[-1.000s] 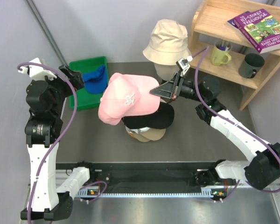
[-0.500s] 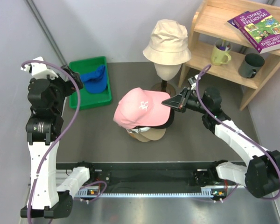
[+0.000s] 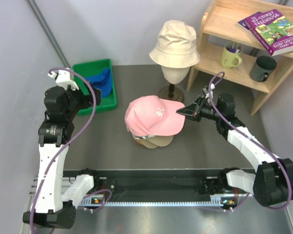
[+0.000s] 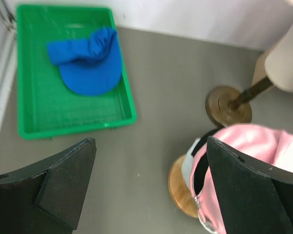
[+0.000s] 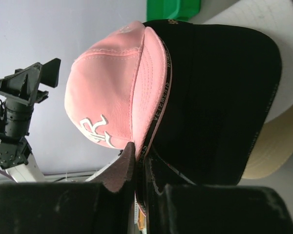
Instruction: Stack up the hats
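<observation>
At the middle of the tabletop (image 3: 112,146) the logo cap (image 3: 154,114) tops the stack of caps (image 3: 158,142), the tray (image 3: 83,106) holding a lone cap (image 3: 100,80) lies back left, the bucket hat (image 3: 175,43) sits on the head form (image 3: 175,74) just behind, and the shelf (image 3: 224,22) stands back right.

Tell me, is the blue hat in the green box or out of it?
In: the blue hat lies crumpled inside the green tray.

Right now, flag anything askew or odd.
Topmost pink cap sits turned: its brim, pinched by the right gripper, points right; the tan cap below points nearward. Blue cap lies crumpled in the green tray.
</observation>
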